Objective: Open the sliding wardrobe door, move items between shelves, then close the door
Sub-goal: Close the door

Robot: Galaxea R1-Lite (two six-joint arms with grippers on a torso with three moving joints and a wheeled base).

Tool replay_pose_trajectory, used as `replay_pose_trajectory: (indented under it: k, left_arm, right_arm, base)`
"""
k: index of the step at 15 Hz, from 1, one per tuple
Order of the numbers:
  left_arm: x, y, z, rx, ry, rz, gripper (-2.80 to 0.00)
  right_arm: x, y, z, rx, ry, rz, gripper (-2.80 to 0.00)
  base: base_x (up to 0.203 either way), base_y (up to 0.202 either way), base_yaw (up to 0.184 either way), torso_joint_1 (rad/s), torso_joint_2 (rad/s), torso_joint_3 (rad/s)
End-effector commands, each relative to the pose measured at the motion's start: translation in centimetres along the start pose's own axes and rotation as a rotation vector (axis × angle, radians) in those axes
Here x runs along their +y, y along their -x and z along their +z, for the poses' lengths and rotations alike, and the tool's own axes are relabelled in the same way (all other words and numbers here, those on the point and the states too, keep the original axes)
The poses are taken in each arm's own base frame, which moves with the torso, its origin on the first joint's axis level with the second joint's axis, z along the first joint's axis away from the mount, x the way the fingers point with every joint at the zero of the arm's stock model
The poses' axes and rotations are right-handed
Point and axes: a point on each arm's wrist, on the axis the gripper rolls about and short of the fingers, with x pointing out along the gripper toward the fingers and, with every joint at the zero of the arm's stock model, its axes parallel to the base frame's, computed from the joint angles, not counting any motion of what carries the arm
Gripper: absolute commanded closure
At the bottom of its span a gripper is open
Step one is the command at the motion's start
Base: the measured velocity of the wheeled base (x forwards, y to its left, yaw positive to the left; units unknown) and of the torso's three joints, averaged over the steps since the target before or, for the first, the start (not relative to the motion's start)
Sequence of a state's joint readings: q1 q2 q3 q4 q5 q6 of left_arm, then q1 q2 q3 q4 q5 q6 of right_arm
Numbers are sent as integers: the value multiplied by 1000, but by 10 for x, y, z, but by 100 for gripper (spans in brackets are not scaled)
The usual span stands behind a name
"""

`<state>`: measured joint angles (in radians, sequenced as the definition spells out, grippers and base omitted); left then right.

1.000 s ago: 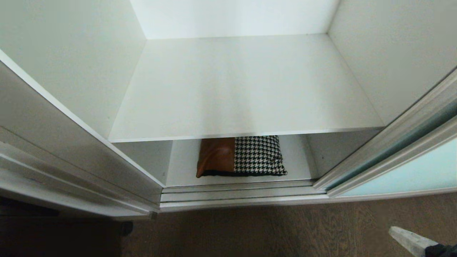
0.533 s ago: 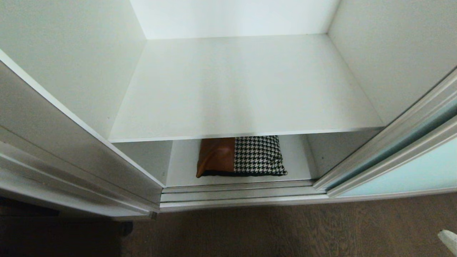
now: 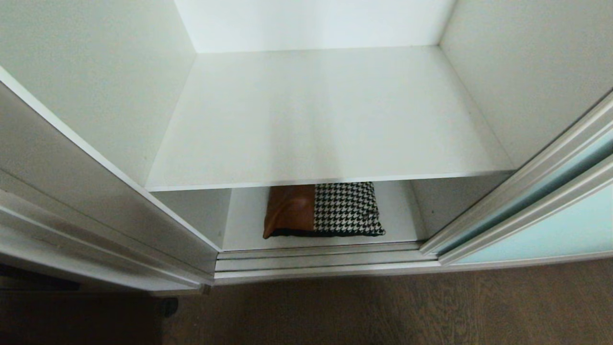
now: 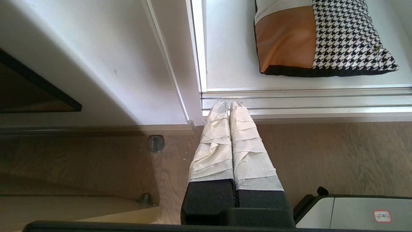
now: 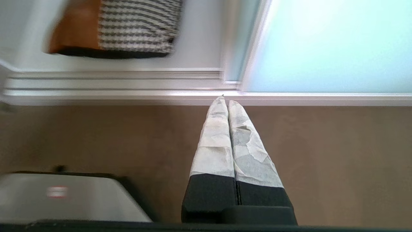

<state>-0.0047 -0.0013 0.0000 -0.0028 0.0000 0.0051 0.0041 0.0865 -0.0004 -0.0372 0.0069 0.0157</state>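
**A:** Lying flat on the lower shelf (image 3: 244,225) is one cushion (image 3: 323,210), and only one: tan-orange patch on its left part, houndstooth on the right, black edge facing the room. From the middle of the head view it sits at about six o'clock, just behind the bottom track (image 3: 318,262).

**B:** Shelves, how many?

**A:** Two on show. The upper shelf (image 3: 325,120) is one wide white board with nothing on it, and its front edge hides the back part of the cushion below.

**B:** And the door?

**A:** One sliding wardrobe door (image 3: 550,230), frosted aqua glass in a pale frame, slid aside at four o'clock, so the compartment stands open. At nine o'clock is the white side panel (image 3: 86,191).

**B:** Grippers?

**A:** Two, neither in the head view. The left gripper (image 4: 229,103) has both fingers pressed together, nothing between them, tips over the track's near edge above the wood floor (image 3: 383,311). In that wrist view the cushion lies apart from the tips, beyond the track.

**B:** The right one?

**A:** The right gripper (image 5: 224,100) is clenched too and empty, tips pointing at the spot where the door's lower frame meets the track. That wrist view is blurred, yet one cushion and one glass panel are plain in it.
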Motion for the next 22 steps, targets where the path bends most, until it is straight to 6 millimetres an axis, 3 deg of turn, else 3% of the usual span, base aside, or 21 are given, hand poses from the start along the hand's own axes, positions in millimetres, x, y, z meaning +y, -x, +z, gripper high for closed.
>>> replay_pose_trajectory:
  k: [1,22]
  left_arm:
    - [0,0,0,-1,0,0,0]
    - [0,0,0,-2,5,0,0]
  right_arm:
    - [0,6,-6,-53,20,-23,0]
    - [0,6,-5,-57,8,-21,0]
  base:
    - [0,0,0,0,0,0]
    - [0,0,0,0,0,0]
